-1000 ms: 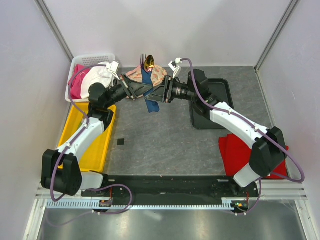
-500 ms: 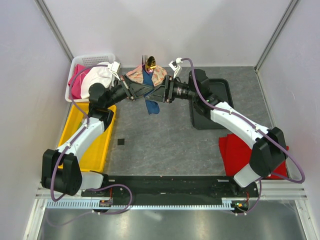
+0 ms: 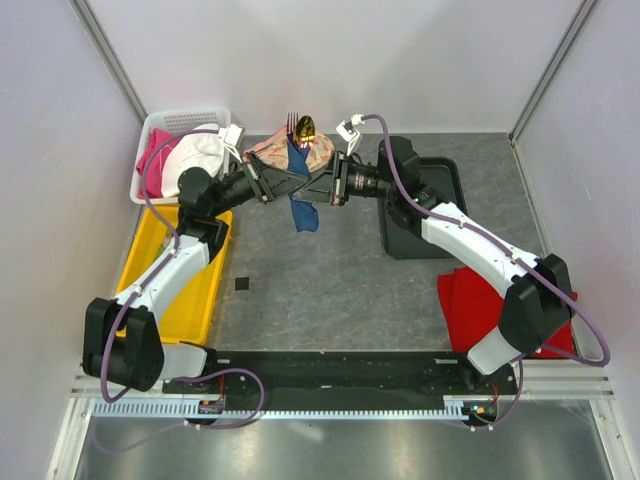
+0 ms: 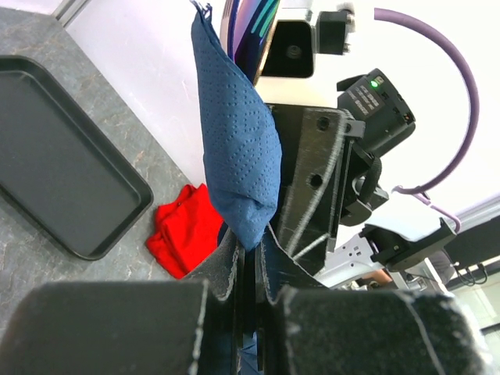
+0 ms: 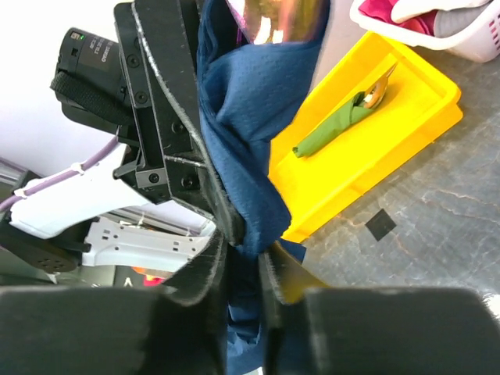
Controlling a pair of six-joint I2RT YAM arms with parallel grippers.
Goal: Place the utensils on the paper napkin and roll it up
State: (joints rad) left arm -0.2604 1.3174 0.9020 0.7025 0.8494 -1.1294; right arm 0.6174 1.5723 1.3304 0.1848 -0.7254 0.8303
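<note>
One paper napkin point(image 3: 299, 192), navy blue and bunched into a loose bundle, is held between the two grippers near the far edge of the table point(image 3: 330, 270). It is seen in front of the one peach floral fabric point(image 3: 322, 153). The left gripper point(image 3: 283, 183) is clamped on the bundle from one side. The right gripper point(image 3: 316, 187) is clamped on it from the other, so that the two sets of fingers nearly face each other. In both wrist views the blue sheet is seen pinched between the pads, with almost no gap left.

Two utensils are seen projecting from the far end of the bundle: one gold spoon bowl point(image 3: 306, 127) and one set of fork tines point(image 3: 290, 122). Their handles are hidden inside the napkin. A loose tail of the napkin is seen at the near end.

One white basket point(image 3: 200, 117) with cloths in it is found at the far left. One yellow tray point(image 5: 391, 133) lies nearer than it, and one green roll point(image 5: 334, 126) with a gold head showing is lying in that tray. One black tray point(image 3: 445, 180) and one red cloth point(image 3: 468, 300) are placed on the right. One small black square point(image 3: 241, 285) is lying on the table.
</note>
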